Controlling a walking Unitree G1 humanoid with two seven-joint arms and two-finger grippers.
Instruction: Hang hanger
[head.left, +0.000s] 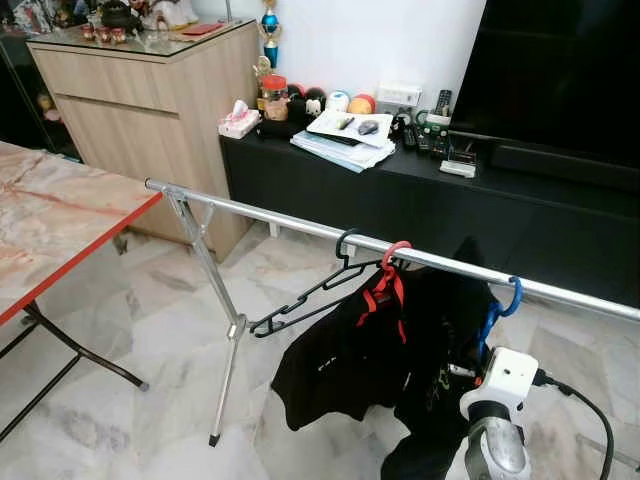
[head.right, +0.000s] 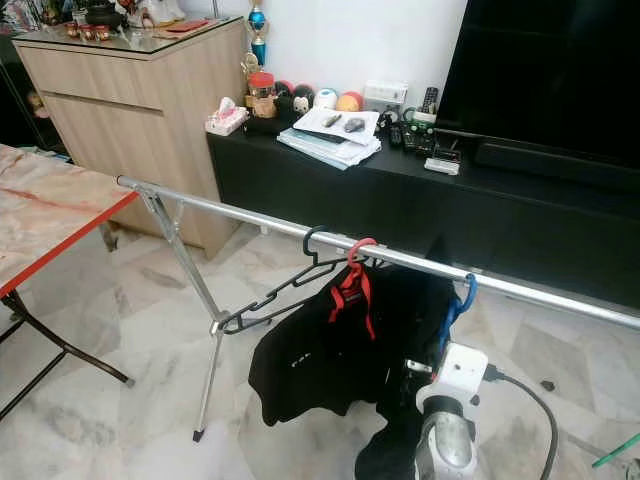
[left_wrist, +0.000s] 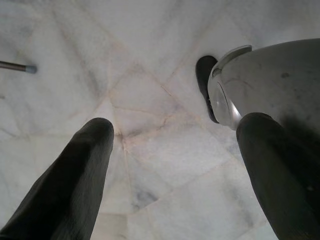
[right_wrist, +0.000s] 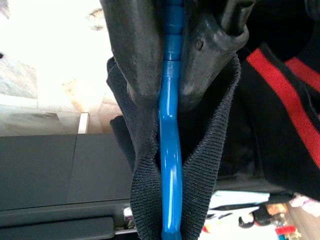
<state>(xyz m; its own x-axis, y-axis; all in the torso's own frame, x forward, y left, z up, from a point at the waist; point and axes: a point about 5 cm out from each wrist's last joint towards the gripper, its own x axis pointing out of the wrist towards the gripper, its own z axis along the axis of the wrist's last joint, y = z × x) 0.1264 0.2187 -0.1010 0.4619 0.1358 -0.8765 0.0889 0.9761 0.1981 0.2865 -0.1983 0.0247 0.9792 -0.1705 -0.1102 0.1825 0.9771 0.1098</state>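
Note:
A silver clothes rail (head.left: 290, 220) crosses the room. On it hang an empty black hanger (head.left: 300, 300), then a red hanger (head.left: 392, 258) carrying a black garment (head.left: 340, 370). Further right, the blue hanger's (head.left: 508, 300) hook is in front of the rail. My right arm (head.left: 500, 400) reaches up from below. In the right wrist view my right gripper (right_wrist: 170, 92) is shut on the blue hanger (right_wrist: 170, 150), with black knit fabric (right_wrist: 220, 140) draped around its neck. My left gripper (left_wrist: 177, 125) hangs open over the marble floor.
A marble table with a red edge (head.left: 60, 230) stands at the left. The rail's leg (head.left: 225, 350) slants down to the floor. Behind the rail run a black TV console (head.left: 420, 190) and a wooden cabinet (head.left: 150, 100). A cable (head.left: 590, 415) trails from my right wrist.

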